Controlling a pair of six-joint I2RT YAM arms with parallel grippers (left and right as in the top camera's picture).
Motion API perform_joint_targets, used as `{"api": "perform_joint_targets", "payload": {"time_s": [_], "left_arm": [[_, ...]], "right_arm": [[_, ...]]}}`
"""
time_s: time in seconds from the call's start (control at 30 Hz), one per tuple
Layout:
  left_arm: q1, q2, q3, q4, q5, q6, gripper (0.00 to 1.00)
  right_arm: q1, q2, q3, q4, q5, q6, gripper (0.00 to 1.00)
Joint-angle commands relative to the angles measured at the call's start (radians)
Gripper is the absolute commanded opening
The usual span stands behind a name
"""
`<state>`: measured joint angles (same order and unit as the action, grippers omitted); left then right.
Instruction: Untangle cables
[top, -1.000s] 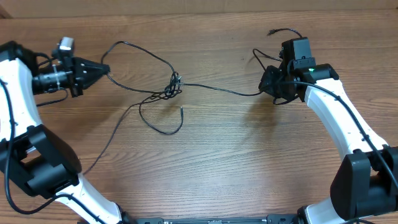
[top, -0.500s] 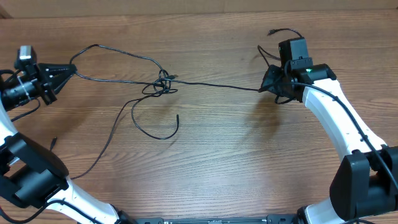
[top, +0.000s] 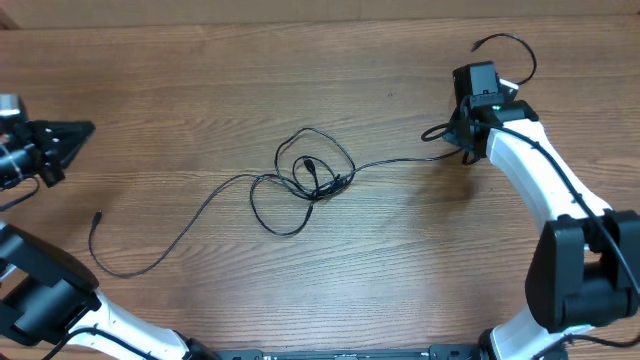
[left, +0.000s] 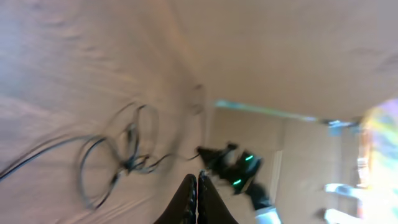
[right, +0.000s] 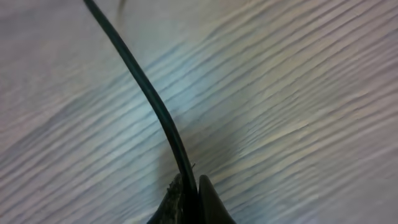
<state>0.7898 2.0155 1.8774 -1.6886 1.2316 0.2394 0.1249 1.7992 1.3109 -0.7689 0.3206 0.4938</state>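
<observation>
The cables (top: 315, 175) lie as thin black cords bunched in slack loops at the table's middle. One tail runs left to a small plug (top: 97, 215). Another strand runs right into my right gripper (top: 458, 133), which is shut on it. A further loop (top: 508, 45) curls beyond that wrist. In the right wrist view the cord (right: 149, 93) rises from between the shut right gripper (right: 189, 186). My left gripper (top: 88, 128) is at the far left, shut and empty, well clear of the cords. The left wrist view is blurred; the left gripper (left: 197, 182) points toward the tangle (left: 124, 155).
The wooden table (top: 400, 270) carries only the cords. The right arm (top: 540, 180) reaches in from the lower right, and the left arm's base (top: 50, 290) sits at the lower left. A pale wall lies beyond the table's far edge (top: 300, 22).
The strand has left my left gripper, which has swung further left, empty. The taut cords have sprung back into slack loops at mid-table. My right gripper shifted slightly right.
</observation>
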Motion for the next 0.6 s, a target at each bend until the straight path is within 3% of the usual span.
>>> {"api": "perform_joint_targets", "payload": {"time_s": [0.0,0.13,0.23,0.37,0.57], "left_arm": [[-0.102,-0.024,0.007,-0.002,-0.2,0.008,0.04],[-0.238,-0.024,0.007,0.013,-0.278,0.006,0.22],[-0.383,-0.024,0.007,0.055,-0.43,-0.078,0.49],[-0.539,-0.024,0.007,0.09,-0.57,-0.192,0.49],[-0.754,-0.024,0.006,0.15,-0.691,-0.32,0.5]], "right_arm": [[-0.003,0.017,0.024,0.017,-0.211,0.002,0.04],[-0.003,0.017,0.024,0.036,-0.314,0.002,0.04],[-0.003,0.017,0.024,0.032,-0.359,0.002,0.07],[-0.003,0.017,0.024,0.03,-0.393,0.002,0.22],[-0.003,0.017,0.024,0.029,-0.406,0.002,0.23]]}}
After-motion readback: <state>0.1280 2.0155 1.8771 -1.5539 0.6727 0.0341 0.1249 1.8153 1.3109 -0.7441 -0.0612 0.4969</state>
